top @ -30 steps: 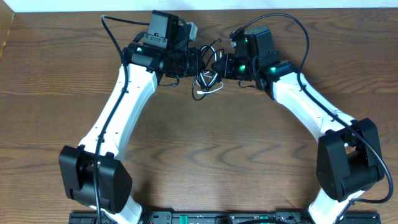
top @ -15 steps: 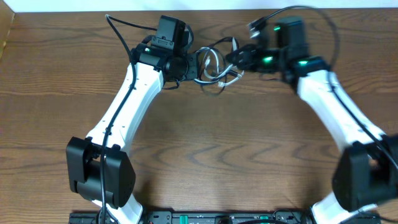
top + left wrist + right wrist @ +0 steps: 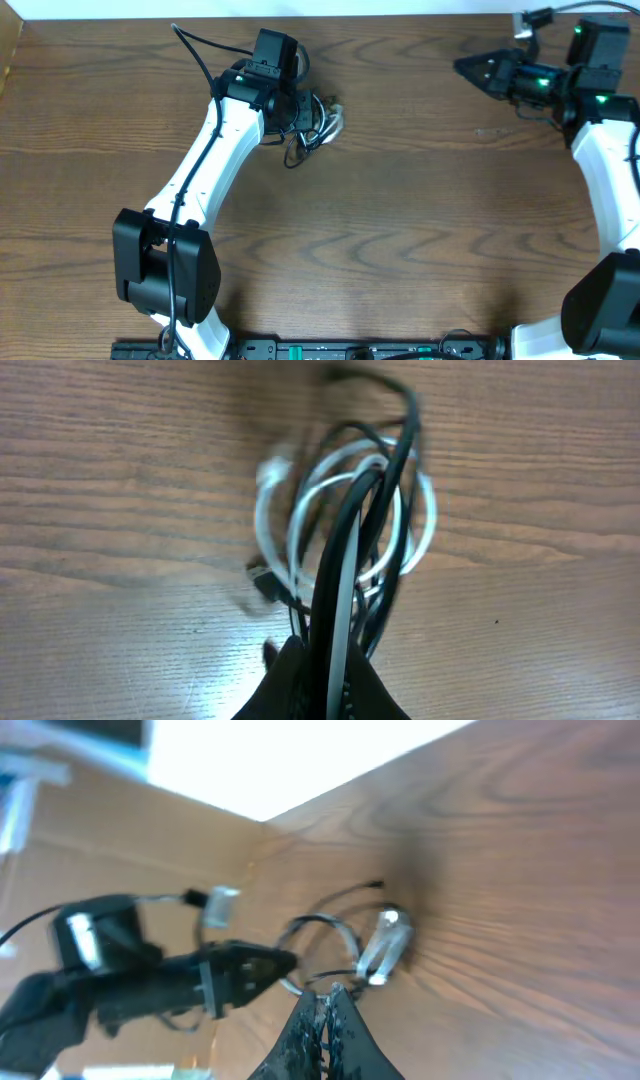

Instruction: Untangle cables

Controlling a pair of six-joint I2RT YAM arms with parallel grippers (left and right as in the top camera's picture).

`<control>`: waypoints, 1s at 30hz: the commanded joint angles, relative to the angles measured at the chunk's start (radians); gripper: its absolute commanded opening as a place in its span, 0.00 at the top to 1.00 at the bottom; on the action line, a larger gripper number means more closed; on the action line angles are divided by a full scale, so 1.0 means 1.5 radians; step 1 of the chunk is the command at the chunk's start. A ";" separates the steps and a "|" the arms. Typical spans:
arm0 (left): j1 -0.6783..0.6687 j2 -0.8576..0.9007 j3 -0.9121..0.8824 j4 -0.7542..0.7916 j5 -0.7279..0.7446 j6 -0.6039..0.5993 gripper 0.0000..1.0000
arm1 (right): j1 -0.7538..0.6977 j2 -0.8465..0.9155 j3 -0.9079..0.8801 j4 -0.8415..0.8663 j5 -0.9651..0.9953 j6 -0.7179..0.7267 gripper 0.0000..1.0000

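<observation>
Overhead: left tool [image 3: 303, 110] pinches cables [image 3: 322, 125]; right tool [image 3: 463, 67], closed and empty, points left.

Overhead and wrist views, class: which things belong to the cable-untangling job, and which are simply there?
Belongs to the job:
- black cable
- white cable, looped through it
- left gripper, shut on the black cable
- right gripper, shut, holding nothing

Simply there:
- wooden table
- left arm's own black wiring
</observation>
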 commanded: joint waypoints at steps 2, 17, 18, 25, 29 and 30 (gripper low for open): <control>0.003 0.001 -0.009 0.002 0.018 0.016 0.93 | -0.009 -0.004 0.006 -0.048 0.074 -0.053 0.99; 0.003 -0.046 0.013 0.098 0.281 0.042 0.93 | 0.166 -0.003 0.006 -0.110 0.219 -0.109 0.48; 0.003 -0.053 0.014 0.099 0.281 0.038 0.93 | 0.176 -0.003 0.005 -0.110 0.230 -0.104 0.48; 0.003 -0.072 0.014 0.096 0.281 -0.009 0.93 | 0.242 0.002 0.005 -0.101 0.299 -0.081 0.48; 0.003 -0.072 0.014 0.088 0.282 -0.012 0.92 | 0.267 0.017 0.005 -0.076 0.299 -0.061 0.48; 0.003 -0.072 0.014 0.087 0.282 -0.012 0.92 | 0.272 0.022 0.005 -0.068 0.300 -0.057 0.48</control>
